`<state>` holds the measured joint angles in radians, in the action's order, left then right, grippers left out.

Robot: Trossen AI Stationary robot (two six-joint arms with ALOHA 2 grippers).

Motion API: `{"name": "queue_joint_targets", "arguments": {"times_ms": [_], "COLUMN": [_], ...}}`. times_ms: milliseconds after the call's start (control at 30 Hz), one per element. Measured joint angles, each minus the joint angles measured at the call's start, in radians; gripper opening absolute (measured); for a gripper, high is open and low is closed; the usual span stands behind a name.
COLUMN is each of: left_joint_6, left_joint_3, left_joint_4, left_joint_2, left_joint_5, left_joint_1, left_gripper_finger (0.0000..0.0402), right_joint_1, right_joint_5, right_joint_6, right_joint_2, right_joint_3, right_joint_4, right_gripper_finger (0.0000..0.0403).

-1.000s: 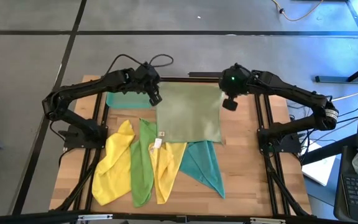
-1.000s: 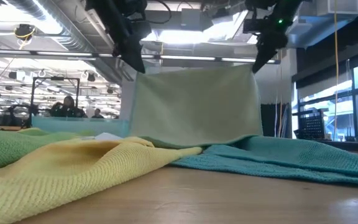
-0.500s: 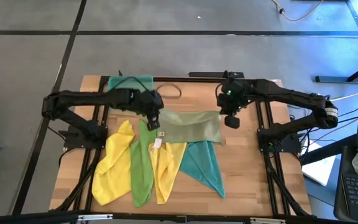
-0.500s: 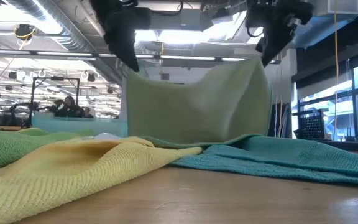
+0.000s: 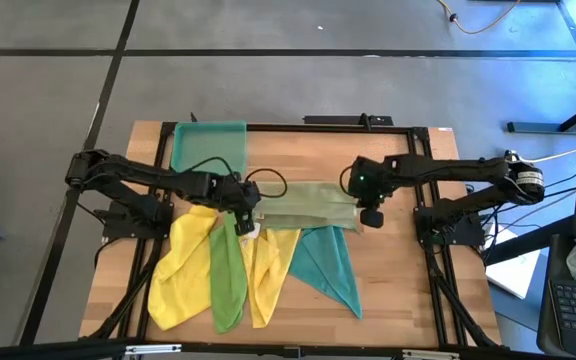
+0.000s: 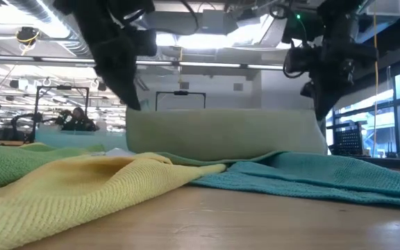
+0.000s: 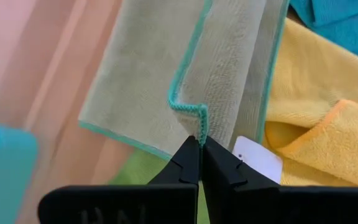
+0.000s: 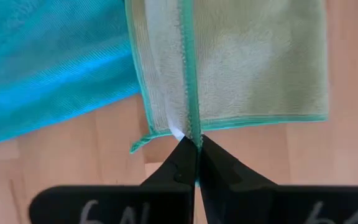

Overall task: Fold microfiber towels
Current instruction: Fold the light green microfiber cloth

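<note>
I have the pale olive towel [image 5: 306,204] held up by two corners now, only its lower part resting on the table [image 5: 408,290] just below the teal tray [image 5: 208,146]. A second ago it hung tall between the arms; both corners have since been carried forward and lowered, but the first fold is not made yet. The left gripper [image 7: 199,148] is pinching the towel's near-tray corner, jaws pressed together on the teal hem. The right gripper [image 8: 193,147] pinches the far corner the same way. The two yellow towels [image 5: 181,265], the bright green towel [image 5: 226,270] and the teal towel [image 5: 328,265] lie unfolded beyond the olive towel from the tray, touching it. I judge it is too early for release
</note>
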<state>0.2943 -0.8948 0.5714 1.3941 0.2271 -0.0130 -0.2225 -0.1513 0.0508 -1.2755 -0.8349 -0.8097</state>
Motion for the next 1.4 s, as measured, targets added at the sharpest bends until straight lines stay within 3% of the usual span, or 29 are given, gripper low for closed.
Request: {"name": "queue_joint_targets", "arguments": {"times_ms": [300,400,633,867,967,1133,1400], "left_joint_6": [0.045,0.031,-0.088,-0.237,-0.220,-0.219,-0.177], "left_joint_3": [0.051,0.046,-0.042,-0.071,-0.072,-0.072,-0.072], "left_joint_4": [-0.051,-0.066,-0.070,-0.155,-0.163,-0.171,-0.118], "left_joint_2": [0.000,0.000,0.000,0.000,0.000,0.000,0.001], "left_joint_5": [-0.008,0.005,0.153,0.274,0.268,0.199,0.110], "left_joint_1": [0.000,0.014,0.136,0.316,0.382,0.437,0.375], "left_gripper_finger": [0.0000,0.0000,0.0000,0.0000,0.0000,0.0000,0.0000], "right_joint_1": [0.006,0.006,-0.027,-0.151,-0.202,-0.252,-0.238], "right_joint_5": [0.016,0.121,0.516,0.651,0.641,0.512,0.257], "right_joint_6": [-0.024,-0.019,0.088,0.137,0.138,0.138,0.134], "right_joint_2": [0.000,0.000,0.000,0.000,-0.001,-0.011,-0.085], "right_joint_3": [0.000,-0.042,-0.195,-0.222,-0.222,-0.222,-0.222], "right_joint_4": [0.034,0.018,0.051,0.064,0.101,0.135,0.024], "right_gripper_finger": [0.0012,0.0012,0.0012,0.0012,0.0012,0.0012,0.0012]}}
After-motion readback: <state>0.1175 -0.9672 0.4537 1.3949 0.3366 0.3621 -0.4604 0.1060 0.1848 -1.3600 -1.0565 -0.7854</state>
